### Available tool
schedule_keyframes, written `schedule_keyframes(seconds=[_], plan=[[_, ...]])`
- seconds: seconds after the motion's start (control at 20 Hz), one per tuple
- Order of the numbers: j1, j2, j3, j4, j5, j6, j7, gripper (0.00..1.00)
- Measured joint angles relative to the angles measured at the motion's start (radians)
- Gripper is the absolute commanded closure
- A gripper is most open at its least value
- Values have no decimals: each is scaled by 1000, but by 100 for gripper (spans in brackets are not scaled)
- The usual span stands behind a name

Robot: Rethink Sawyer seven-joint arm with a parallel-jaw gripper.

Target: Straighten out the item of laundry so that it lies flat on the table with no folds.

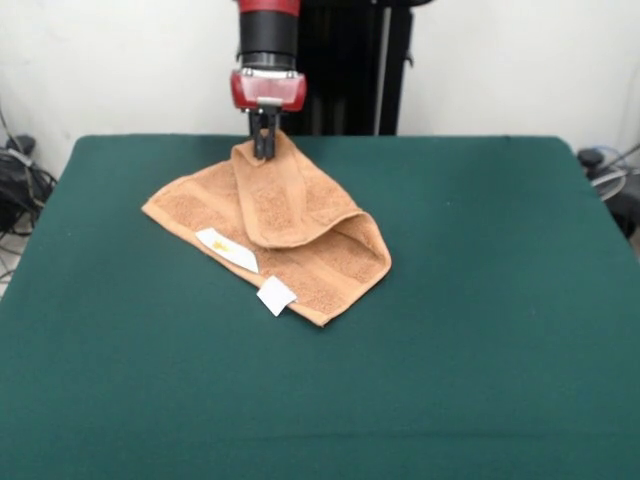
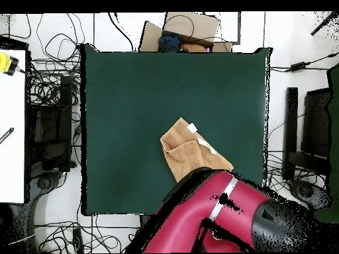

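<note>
We've got the gripper (image 1: 264, 150) pinched tight on the terry towel (image 1: 270, 235) at its raised far corner, so we'd draw that folded flap slowly outward, low over the table (image 1: 480, 330)

Orange-tan towel (image 1: 290, 225) with white tags (image 1: 276, 295) on dark green table (image 1: 480, 330); red-and-black arm (image 1: 267, 50).

The towel (image 1: 275, 232) lies on the table (image 1: 480, 330) toward its twelve o'clock edge in the front view, the gripper (image 1: 264, 150) at the towel's twelve o'clock corner.
</note>
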Motion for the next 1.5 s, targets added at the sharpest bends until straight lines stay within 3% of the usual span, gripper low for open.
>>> schedule_keyframes(seconds=[0.95,1.5], plan=[[-85,6,53,-17,-33,-71,0,100],[-105,23,85,-26,-27,-196,0,100]])
